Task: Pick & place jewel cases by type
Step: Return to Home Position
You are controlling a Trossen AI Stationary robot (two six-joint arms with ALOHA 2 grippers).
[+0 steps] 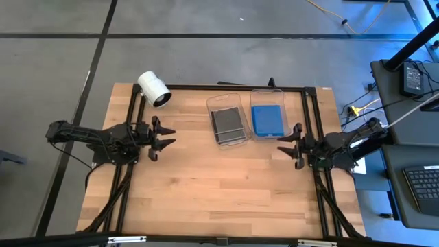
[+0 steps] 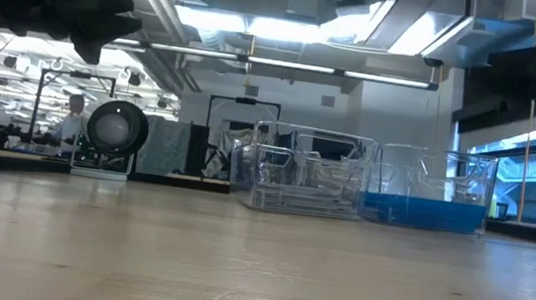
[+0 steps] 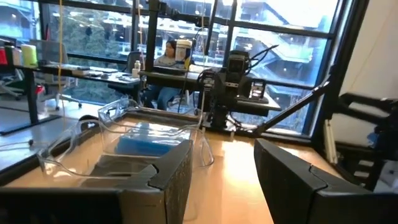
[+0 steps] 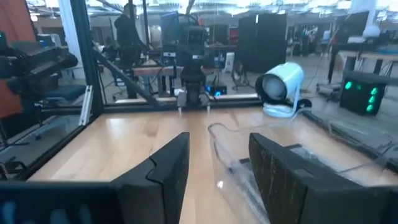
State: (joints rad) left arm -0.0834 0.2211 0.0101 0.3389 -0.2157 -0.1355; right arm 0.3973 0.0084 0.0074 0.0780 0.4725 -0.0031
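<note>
Both arms hang above the table (image 1: 219, 189) at mid-depth, facing each other: the left gripper (image 1: 167, 136) over the left side, the right gripper (image 1: 282, 145) over the right side. Each claw is part open and holds nothing; the wrist views show clear gaps between the dark fingers (image 3: 163, 180) and (image 4: 163, 171). No case lies loose on the wood. The dark cases (image 1: 228, 122) lie flat in the left bin (image 1: 226, 98), and the blue cases (image 1: 267, 119) lie flat in the right bin (image 1: 266, 91); how many are stacked in either I cannot tell. The two clear bins stand side by side, just apart, at the far middle of the table, between the grippers and a little beyond them. A white cylinder (image 1: 153, 89) lies at the far left corner, well apart from the bins.
</note>
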